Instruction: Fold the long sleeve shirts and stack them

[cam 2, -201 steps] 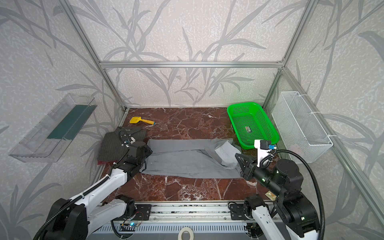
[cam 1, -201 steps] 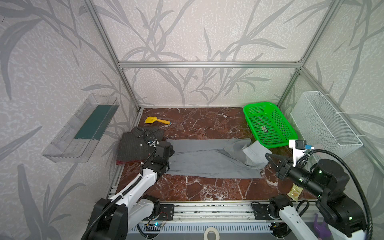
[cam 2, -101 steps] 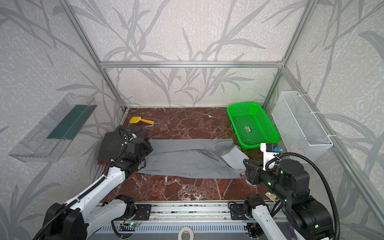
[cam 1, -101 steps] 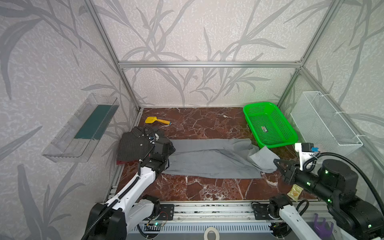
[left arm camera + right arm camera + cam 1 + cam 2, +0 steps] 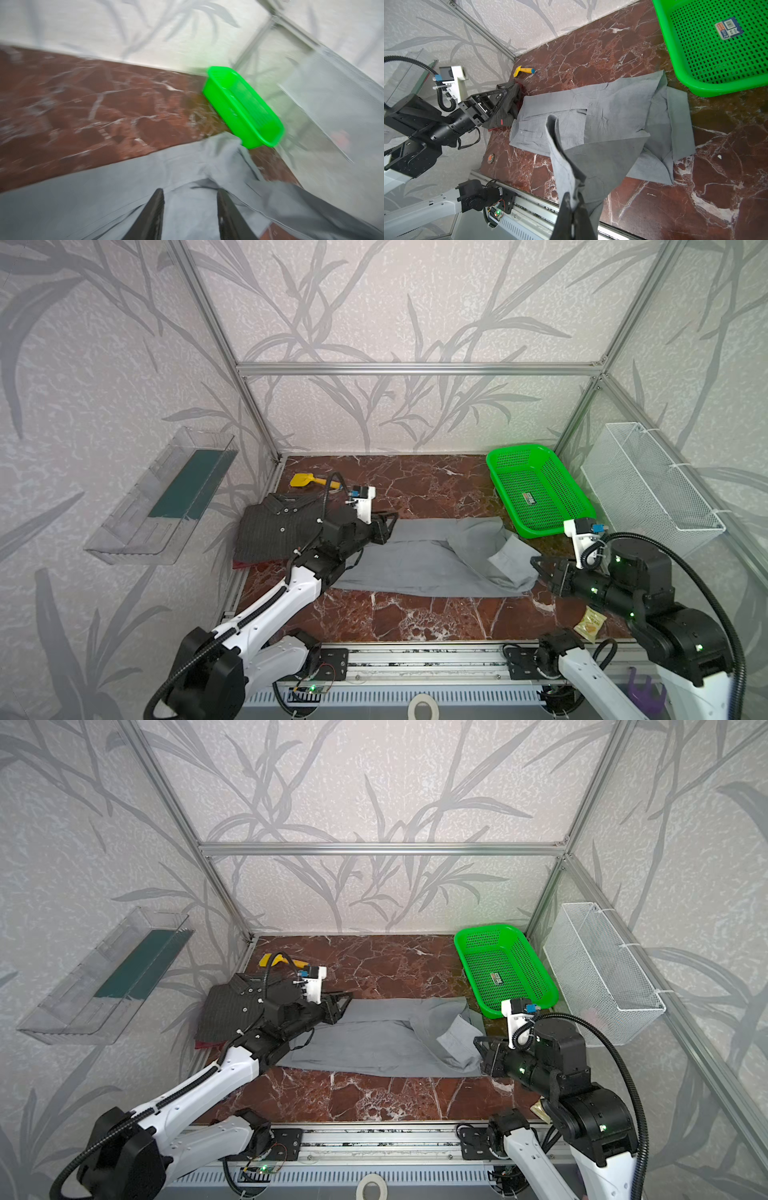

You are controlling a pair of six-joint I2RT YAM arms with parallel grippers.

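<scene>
Our light-grey shirt point(image 5: 419, 568) lies on the desk point(image 5: 415, 614) with its long axis running side to side between our two arms. Our right hand point(image 5: 572, 199) is pinched tight on a lifted flap at the shirt's right end. Our left hand point(image 5: 190, 193) hovers over the opposite end, fingers partly apart, gripping nothing. The charcoal pinstriped shirt point(image 5: 278, 531), lying on the dark red garment point(image 5: 249, 563), sits just beyond that left end, so we judge the fold should travel leftward along the shirt's length.
</scene>
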